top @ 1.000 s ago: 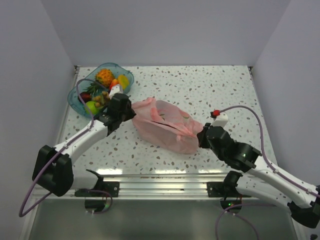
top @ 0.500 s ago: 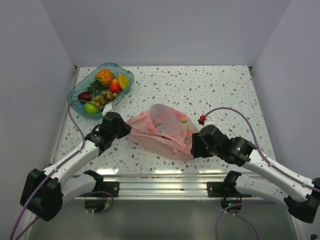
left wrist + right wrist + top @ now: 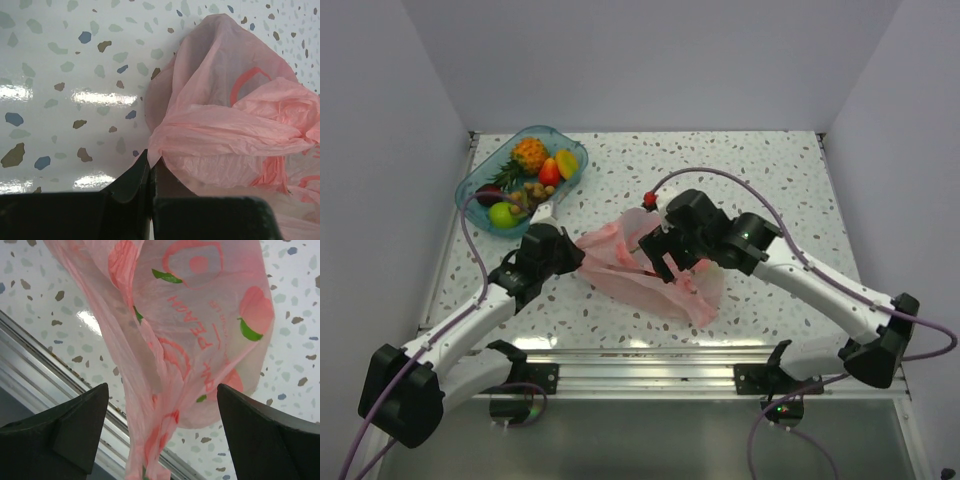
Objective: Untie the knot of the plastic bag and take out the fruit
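Two arms: both reach over the white speckled table top (image 3: pixel 760 170), to the near right of the clear blue plastic tray (image 3: pixel 470 188).
Pink bag: the thin, crinkly, pale-pink plastic bag (image 3: pixel 670 292) (image 3: pixel 225 125) (image 3: pixel 200 315) lies crumpled to the near right of the tray, apart from it. The right wrist view shows red peach prints with green leaves and red lettering on it.
Left gripper: the left gripper (image 3: pixel 578 252) (image 3: pixel 150 167) sits just on the near side of the tray, at the end of the bag closest to the tray. Its fingers are pressed together with a corner of the pink plastic pinched between them.
Right gripper: the right gripper (image 3: pixel 656 262) (image 3: pixel 161 387) is farther right of the tray, over the middle of the bag. Its fingers are spread wide with the bag below them. Whether either finger touches the plastic cannot be told.
Fruit: a lime-green apple (image 3: pixel 502 214) lies at the near end of the tray, with a dark purple fruit (image 3: pixel 490 192) just beside it. A small pineapple (image 3: pixel 529 152) lies toward the far end, among red and yellow-orange pieces.
Bag contents: cannot be told through the folds.
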Robot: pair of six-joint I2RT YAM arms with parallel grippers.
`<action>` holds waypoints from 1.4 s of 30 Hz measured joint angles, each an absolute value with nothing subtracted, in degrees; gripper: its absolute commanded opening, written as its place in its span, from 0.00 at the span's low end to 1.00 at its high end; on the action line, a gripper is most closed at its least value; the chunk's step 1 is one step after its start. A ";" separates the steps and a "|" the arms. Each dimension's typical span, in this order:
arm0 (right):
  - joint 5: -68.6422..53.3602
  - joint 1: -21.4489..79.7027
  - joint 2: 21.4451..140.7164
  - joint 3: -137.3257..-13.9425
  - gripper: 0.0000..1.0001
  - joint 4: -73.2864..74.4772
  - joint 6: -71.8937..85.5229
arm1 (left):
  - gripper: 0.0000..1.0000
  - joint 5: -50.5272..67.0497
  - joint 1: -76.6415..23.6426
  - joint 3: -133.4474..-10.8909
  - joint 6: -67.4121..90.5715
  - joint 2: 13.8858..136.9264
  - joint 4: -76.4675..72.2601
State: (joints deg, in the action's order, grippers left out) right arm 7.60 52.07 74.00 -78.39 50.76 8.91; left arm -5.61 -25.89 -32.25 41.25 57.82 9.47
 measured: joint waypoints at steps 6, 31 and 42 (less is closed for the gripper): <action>4.71 52.07 82.98 -77.67 0.93 45.50 4.71 | 0.03 -4.80 -25.89 -32.25 39.81 57.82 9.45; 10.85 48.03 102.08 -81.03 0.07 29.54 0.75 | 0.03 -0.78 -25.89 -31.77 36.29 57.84 9.23; -1.30 37.76 108.27 -92.36 0.00 29.19 7.18 | 0.01 -0.60 -25.98 -30.30 36.38 61.84 3.29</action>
State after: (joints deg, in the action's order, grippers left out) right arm -1.30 37.76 108.27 -92.36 29.19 7.18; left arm -0.60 -25.98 -30.30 36.38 61.84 3.29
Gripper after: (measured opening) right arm 0.011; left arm 0.029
